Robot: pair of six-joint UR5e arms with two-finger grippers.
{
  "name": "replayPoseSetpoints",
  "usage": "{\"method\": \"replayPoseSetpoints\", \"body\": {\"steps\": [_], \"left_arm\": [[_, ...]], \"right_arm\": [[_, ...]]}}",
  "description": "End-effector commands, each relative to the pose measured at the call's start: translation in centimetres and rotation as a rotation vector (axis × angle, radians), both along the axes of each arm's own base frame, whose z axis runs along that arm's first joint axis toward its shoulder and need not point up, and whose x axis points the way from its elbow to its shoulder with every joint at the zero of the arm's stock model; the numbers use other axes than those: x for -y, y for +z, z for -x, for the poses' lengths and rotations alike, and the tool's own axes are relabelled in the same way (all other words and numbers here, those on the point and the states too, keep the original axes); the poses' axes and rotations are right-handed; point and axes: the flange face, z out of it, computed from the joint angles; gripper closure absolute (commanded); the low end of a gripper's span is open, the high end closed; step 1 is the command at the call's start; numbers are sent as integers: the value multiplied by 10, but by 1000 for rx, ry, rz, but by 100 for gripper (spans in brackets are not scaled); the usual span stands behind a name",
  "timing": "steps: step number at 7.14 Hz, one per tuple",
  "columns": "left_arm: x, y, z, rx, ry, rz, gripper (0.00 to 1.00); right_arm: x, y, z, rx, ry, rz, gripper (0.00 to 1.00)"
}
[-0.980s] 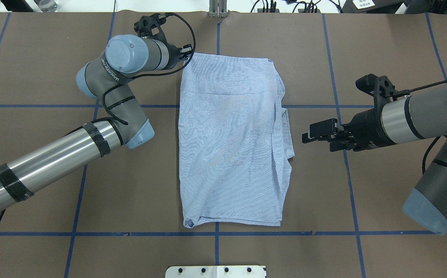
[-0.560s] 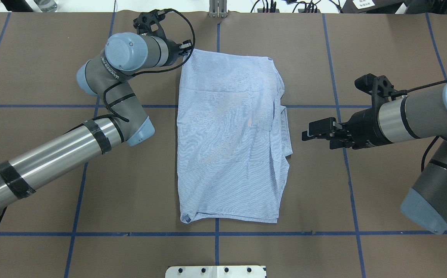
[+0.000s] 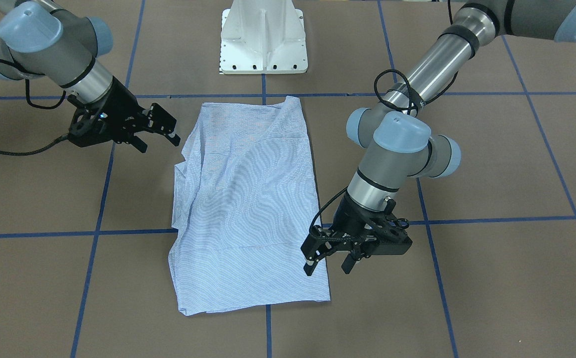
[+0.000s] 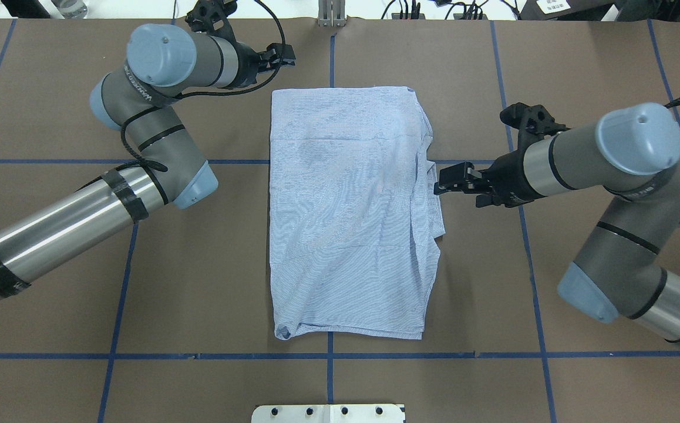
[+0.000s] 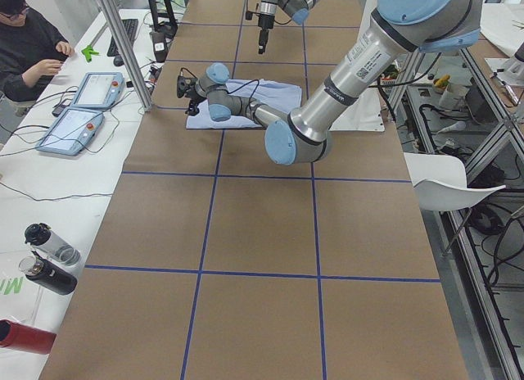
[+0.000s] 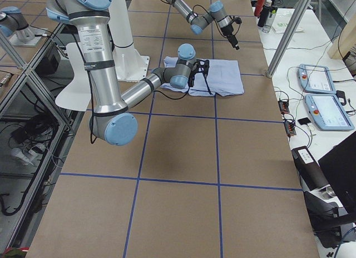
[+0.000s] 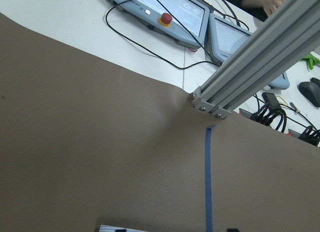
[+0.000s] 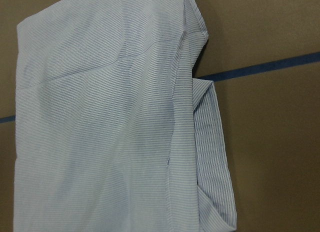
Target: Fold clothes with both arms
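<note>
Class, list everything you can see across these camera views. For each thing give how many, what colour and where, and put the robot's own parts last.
shirt: one, light blue-and-white striped, folded flat at the table's centre
table: one, brown with blue grid lines
control tablets: two, grey, on the white side bench
bottles: three, clear, black and red, at the bench's near end
person: one, in dark clothes, at the bench
pedestal base: one, white, at the robot's table edge
left arm: one, grey-silver with blue caps
left gripper: black, jaws open, by the shirt's far left corner
right arm: one, same colours
right gripper: black, jaws open, at the shirt's right edge
</note>
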Motion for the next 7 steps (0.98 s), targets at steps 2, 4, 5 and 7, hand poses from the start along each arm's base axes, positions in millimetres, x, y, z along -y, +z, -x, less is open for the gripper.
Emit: {"method": "replayPoseSetpoints", "body": {"steps": [2, 4, 5, 7], "left_arm": [[-29, -10, 25, -50, 31, -40, 0], [-29, -10, 25, -52, 32, -41, 0], [-29, -10, 25, -52, 31, -42, 0], [-29, -10, 25, -56, 31, -37, 0]], "right_arm": [[17, -18, 79, -180, -35, 1, 0], [-9, -27, 130, -332, -98, -81, 0], [-18, -21, 138, -385, -139, -85, 0], [-26, -6, 143, -475, -200, -95, 0]]}}
